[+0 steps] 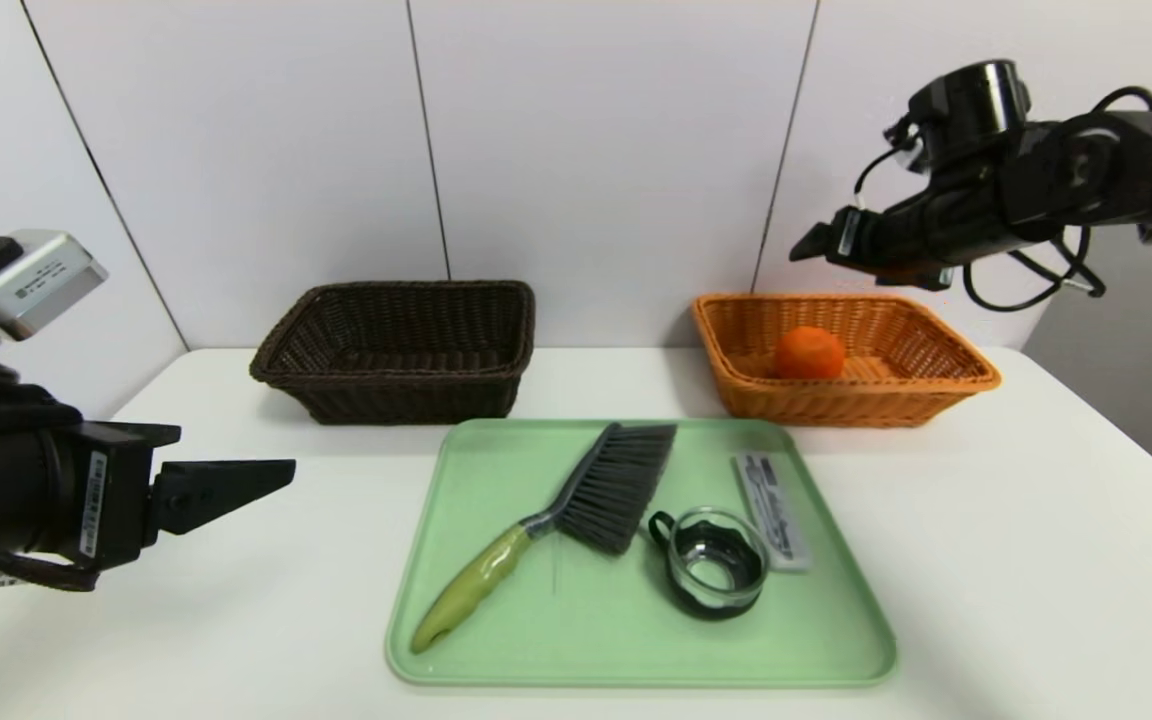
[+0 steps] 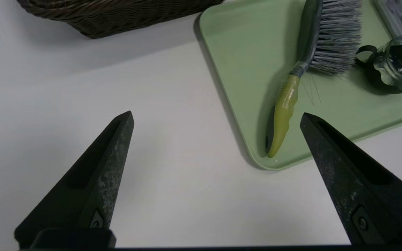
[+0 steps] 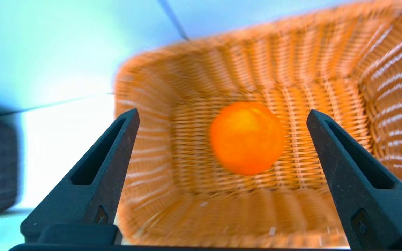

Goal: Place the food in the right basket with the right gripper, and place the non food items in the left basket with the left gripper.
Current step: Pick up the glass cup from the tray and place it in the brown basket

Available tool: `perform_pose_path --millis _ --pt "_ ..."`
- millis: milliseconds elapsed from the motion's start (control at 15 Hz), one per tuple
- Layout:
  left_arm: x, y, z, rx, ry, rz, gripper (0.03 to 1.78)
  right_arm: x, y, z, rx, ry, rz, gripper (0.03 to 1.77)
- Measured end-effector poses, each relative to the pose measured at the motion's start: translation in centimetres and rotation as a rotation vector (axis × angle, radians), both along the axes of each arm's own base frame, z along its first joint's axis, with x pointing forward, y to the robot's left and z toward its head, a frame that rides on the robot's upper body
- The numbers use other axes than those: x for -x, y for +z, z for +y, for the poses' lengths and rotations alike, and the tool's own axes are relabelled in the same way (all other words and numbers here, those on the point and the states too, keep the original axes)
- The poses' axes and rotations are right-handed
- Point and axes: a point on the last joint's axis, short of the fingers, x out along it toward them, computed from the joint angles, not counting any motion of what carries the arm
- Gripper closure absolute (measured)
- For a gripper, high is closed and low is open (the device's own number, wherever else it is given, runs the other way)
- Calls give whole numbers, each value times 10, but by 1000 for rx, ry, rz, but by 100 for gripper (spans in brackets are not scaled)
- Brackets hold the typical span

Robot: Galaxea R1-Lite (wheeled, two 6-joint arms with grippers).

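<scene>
Head view: my right gripper (image 1: pixel 811 245) hangs above the orange basket (image 1: pixel 946 395), which holds the orange (image 1: pixel 809 353); the dark basket (image 1: pixel 386 395) sits left of it, and nearer me the green tray (image 1: pixel 496 640) carries a hand brush (image 1: pixel 576 510), glass jar (image 1: pixel 716 572) and flat packet (image 1: pixel 774 510). Left wrist view: my left gripper (image 2: pixel 216 116) stands wide apart over bare table (image 2: pixel 152 104) beside that tray (image 2: pixel 243 52), gripping nothing. Right wrist view: its fingers (image 3: pixel 106 167) are spread and empty, the orange (image 3: pixel 246 137) lying free on the basket floor (image 3: pixel 194 146).
</scene>
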Motion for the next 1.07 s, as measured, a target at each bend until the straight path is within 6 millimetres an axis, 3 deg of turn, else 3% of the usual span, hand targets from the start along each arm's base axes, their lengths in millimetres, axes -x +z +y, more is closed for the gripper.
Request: perform_pose_path --millis 267,467,733,933,1067 --pt "-18 5 -20 -19 -58 29 12 55 56 3 46 70 -89 12" --pt "-32 1 -44 -48 -119 57 12 103 79 -3 74 98 -39 11" --pt "-47 9 -91 -34 -155 93 12 161 90 -18 87 103 105 11" --pt "-52 21 -137 -1 -175 171 12 184 89 -29 99 80 172 11" --pt "-55 17 -170 -10 -186 245 12 199 85 -32 114 86 244 11"
